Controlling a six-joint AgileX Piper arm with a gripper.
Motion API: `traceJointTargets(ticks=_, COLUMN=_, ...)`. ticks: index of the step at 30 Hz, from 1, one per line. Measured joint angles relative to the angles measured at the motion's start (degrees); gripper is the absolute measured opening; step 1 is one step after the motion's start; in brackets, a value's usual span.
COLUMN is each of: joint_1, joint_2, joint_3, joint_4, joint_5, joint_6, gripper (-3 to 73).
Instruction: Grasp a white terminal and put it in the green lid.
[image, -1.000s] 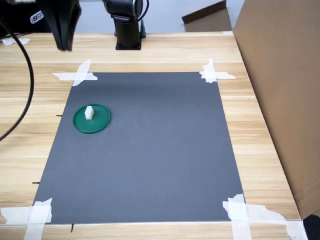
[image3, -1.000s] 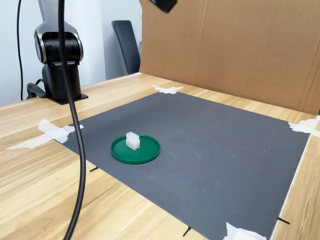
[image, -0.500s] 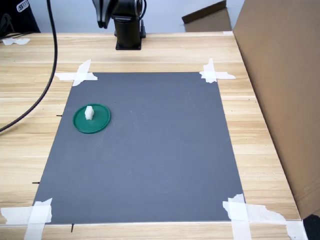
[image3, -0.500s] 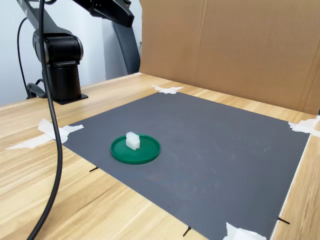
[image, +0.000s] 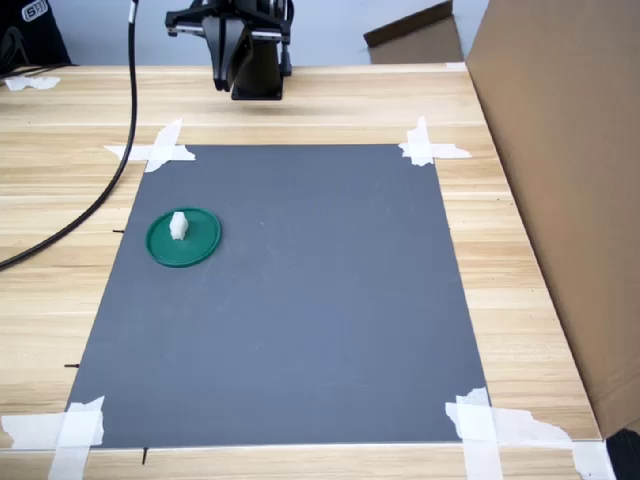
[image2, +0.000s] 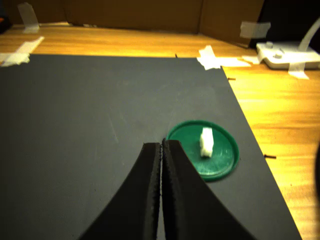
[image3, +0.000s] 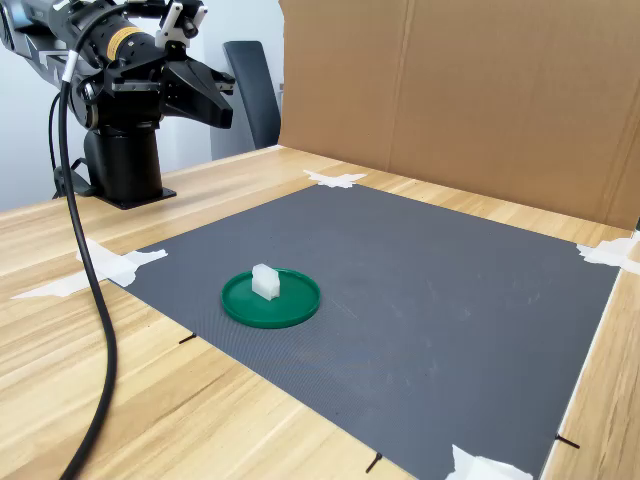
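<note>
The white terminal (image: 178, 225) (image3: 265, 281) (image2: 206, 142) stands inside the green lid (image: 196, 247) (image3: 290, 306) (image2: 222, 160), which lies on the dark mat near the first exterior view's left. My gripper (image: 228, 78) (image3: 226, 113) (image2: 161, 146) is shut with nothing between its fingers. It hangs high over the table's far edge, close to the arm's base, well away from the lid. In the wrist view the two black fingers (image2: 147, 200) press together, their tips pointing toward the lid.
A dark grey mat (image: 300, 300) is taped at its corners with white strips (image: 430, 148) onto the wooden table (image: 520, 300). The arm's base (image: 256, 70) stands at the far edge. A cardboard wall (image: 570, 150) runs along the first exterior view's right. A black cable (image: 90, 190) hangs across the first exterior view's left.
The arm has swung down and back toward its base, bringing the gripper into view over the table's far edge. The cable shifted with it. The terminal and lid have not moved.
</note>
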Motion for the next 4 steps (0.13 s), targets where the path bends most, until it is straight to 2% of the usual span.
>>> traceJointTargets(ticks=4, joint_1=0.00, joint_2=-0.81, joint_3=0.00, joint_4=0.05, joint_5=0.32, joint_6=0.06, gripper=-2.8)
